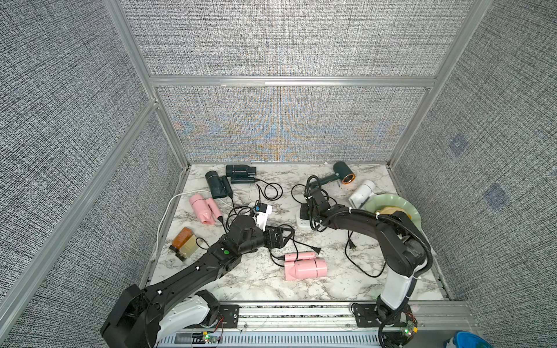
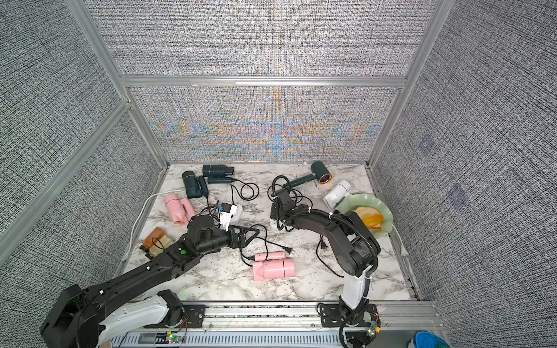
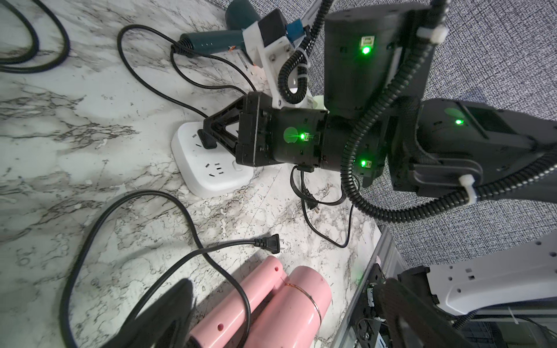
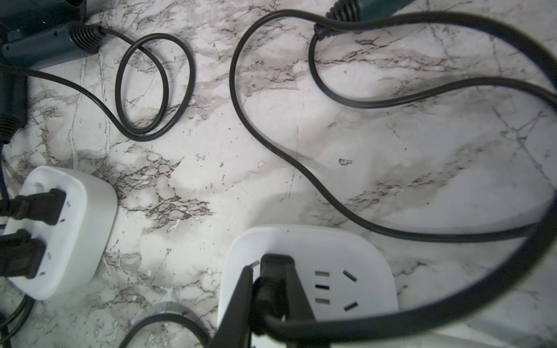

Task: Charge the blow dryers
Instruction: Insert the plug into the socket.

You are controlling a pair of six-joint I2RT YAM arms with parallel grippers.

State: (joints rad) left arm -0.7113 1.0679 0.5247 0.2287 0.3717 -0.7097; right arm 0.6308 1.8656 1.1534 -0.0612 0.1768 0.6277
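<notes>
My right pincer (image 4: 272, 286) is closed on a black plug (image 4: 272, 262) standing at a socket of the right power strip (image 4: 355, 256) – whether its pins are fully seated I cannot tell. My left pincer (image 1: 285, 236) is spread wide and grips nothing; it hangs over loose cords near the middle of the surface (image 1: 331, 284).

Position of the six blow dryers, all lying on the surface:
- Far teal dryer (image 1: 240, 171) and near teal dryer (image 1: 215, 184): far left corner, just beside each other.
- Left pink dryer (image 1: 203, 209): left side, near the teal pair.
- Front pink dryer (image 1: 306, 266): front centre, with a loose plug (image 1: 316, 249) just beside it.
- Green dryer (image 1: 342, 174), copper-ringed: far right.
- White dryer (image 1: 363, 191): just beside the green one, next to a pale green plate (image 1: 391, 199).

The left power strip (image 4: 60, 232) carries two black plugs – both inserted.
</notes>
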